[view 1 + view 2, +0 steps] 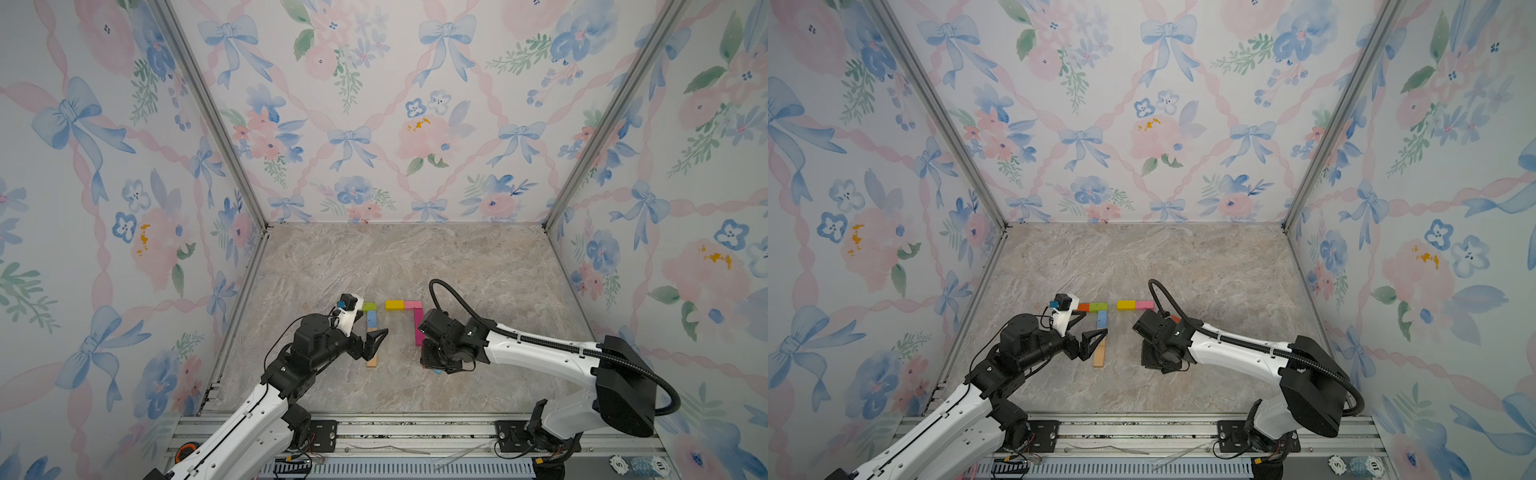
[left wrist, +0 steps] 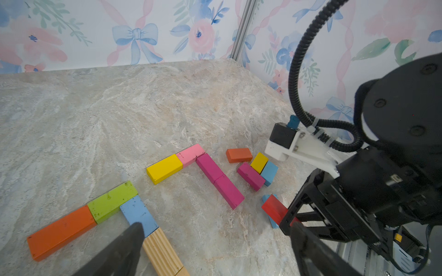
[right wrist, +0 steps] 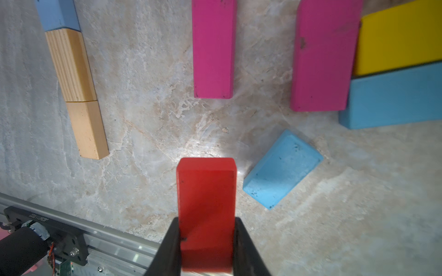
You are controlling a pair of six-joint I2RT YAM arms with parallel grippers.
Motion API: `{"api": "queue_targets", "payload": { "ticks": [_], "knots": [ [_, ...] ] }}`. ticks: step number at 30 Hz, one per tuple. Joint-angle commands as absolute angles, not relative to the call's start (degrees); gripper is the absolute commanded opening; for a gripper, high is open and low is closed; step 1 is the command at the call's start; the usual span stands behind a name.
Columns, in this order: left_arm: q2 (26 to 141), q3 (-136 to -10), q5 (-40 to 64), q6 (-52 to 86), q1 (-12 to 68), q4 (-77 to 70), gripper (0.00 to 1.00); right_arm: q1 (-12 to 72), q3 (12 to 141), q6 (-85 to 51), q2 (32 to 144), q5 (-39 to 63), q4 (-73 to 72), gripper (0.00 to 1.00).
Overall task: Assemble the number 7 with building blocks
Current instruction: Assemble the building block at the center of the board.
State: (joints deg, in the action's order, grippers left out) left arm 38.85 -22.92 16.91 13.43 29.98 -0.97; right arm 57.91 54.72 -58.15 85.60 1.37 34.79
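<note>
— What fills most of what we see?

— The marble-patterned counter [image 1: 415,257]. We take the yellow block [image 2: 164,168] lying on it as our marker.

— Where are the arms?

— The left gripper [image 1: 1090,326] hangs on the yellow block's left side and nearer the robot. Its fingers are spread wide with nothing between them, above a blue block [image 2: 138,212] and a plain wood block [image 2: 162,253]. The right gripper [image 3: 207,222] sits to the yellow block's right, also nearer the robot. It pinches a red block [image 3: 206,191] by its long sides, just beside a loose light blue block [image 3: 282,169].

— And how do the laid blocks lie?

— A pink block [image 2: 190,154] touches the yellow block end to end. From it, two magenta blocks [image 2: 210,167] run toward the robot. Left of the yellow block, across a gap, we see a green block [image 2: 112,202] and an orange block [image 2: 62,231] in one line. The blue and wood blocks run down from the green one.

— Anything smaller?

— Right of the yellow block, past the pink one, we see a dark orange block [image 2: 239,154] and a tight cluster [image 2: 250,176] of magenta, yellow and blue.
</note>
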Motion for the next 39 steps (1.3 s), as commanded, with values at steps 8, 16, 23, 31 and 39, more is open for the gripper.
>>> {"api": "queue_targets", "payload": {
  "ticks": [8,16,23,31,39],
  "knots": [
    [38.2,-22.4,16.1,11.9,30.5,0.0,0.98,58.8,57.5,-56.3,94.5,2.0,35.1,0.17],
    [38.3,-22.4,16.1,11.7,30.6,-0.2,0.98,57.9,57.9,-56.0,99.1,1.6,34.0,0.17],
    [37.9,-22.3,16.2,11.7,30.6,-0.3,0.98,57.4,58.5,-55.4,100.4,1.1,34.0,0.17],
    [37.9,-22.3,16.2,11.6,30.7,-0.4,0.98,56.4,59.6,-54.7,101.5,0.7,34.6,0.17],
    [37.8,-22.3,16.1,11.5,30.7,-0.5,0.98,55.6,60.3,-54.5,102.5,0.2,35.4,0.17]
  ]
}}
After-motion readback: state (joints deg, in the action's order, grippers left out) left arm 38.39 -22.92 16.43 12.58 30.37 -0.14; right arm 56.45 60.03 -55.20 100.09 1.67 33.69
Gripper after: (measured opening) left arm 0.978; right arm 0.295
